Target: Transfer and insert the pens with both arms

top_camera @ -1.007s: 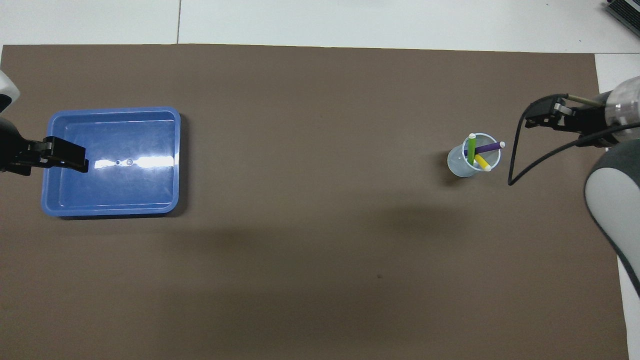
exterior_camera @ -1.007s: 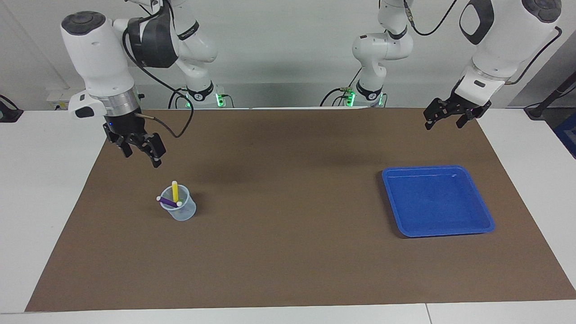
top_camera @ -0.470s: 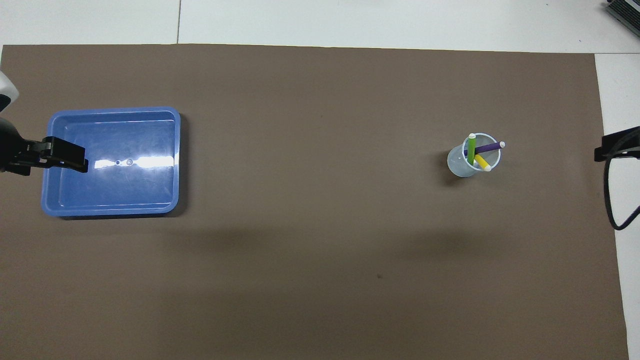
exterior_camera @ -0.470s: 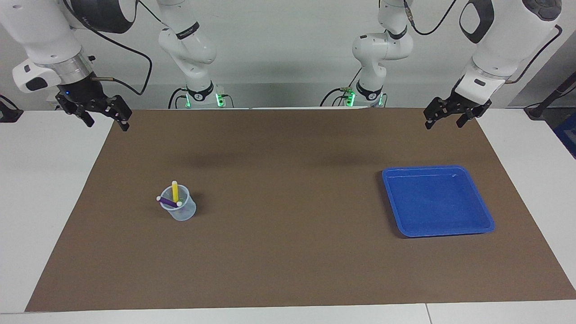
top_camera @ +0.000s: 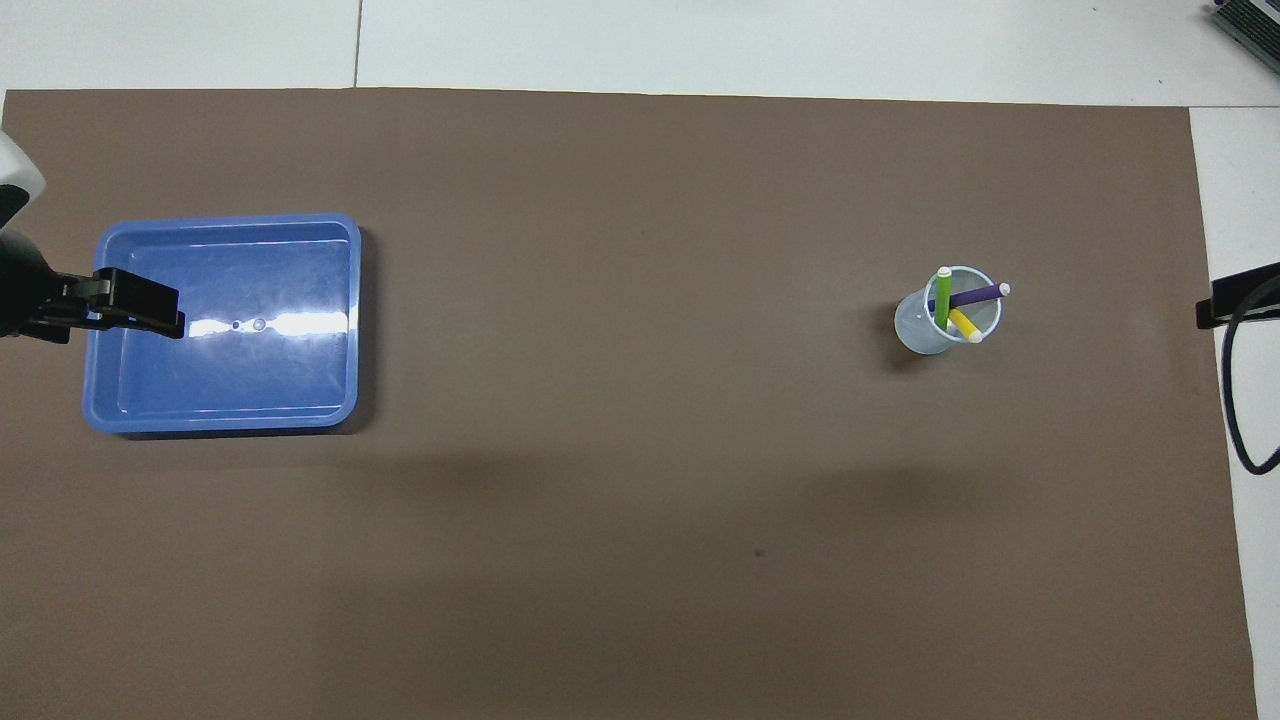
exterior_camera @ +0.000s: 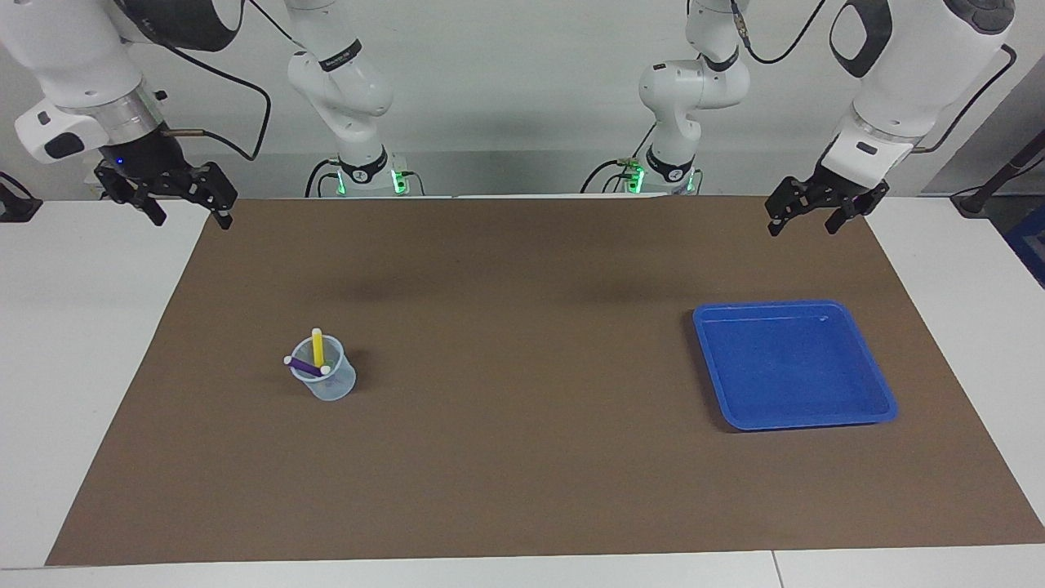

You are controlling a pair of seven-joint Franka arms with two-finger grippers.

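The three pens stand together in a small clear cup (exterior_camera: 329,382) toward the right arm's end of the brown mat. The yellow pen (exterior_camera: 317,346) is upright, the purple pen (exterior_camera: 305,367) leans across the rim, and the green pen (top_camera: 942,300) shows best from overhead. My right gripper (exterior_camera: 189,216) is open and empty, raised over the mat's corner by its base, well away from the cup. My left gripper (exterior_camera: 802,225) is open and empty, raised over the mat's edge by its base. From overhead, one of its fingers (top_camera: 140,308) overlaps the blue tray's rim.
An empty blue tray (exterior_camera: 739,418) lies toward the left arm's end of the mat, also in the overhead view (top_camera: 225,425). The brown mat (exterior_camera: 522,457) covers most of the white table. A black cable (top_camera: 1240,440) hangs from the right wrist.
My right gripper has risen from near the cup and pulled back to the mat's corner by its base, then settled. The left gripper has hardly moved. The pens and cup are unchanged.
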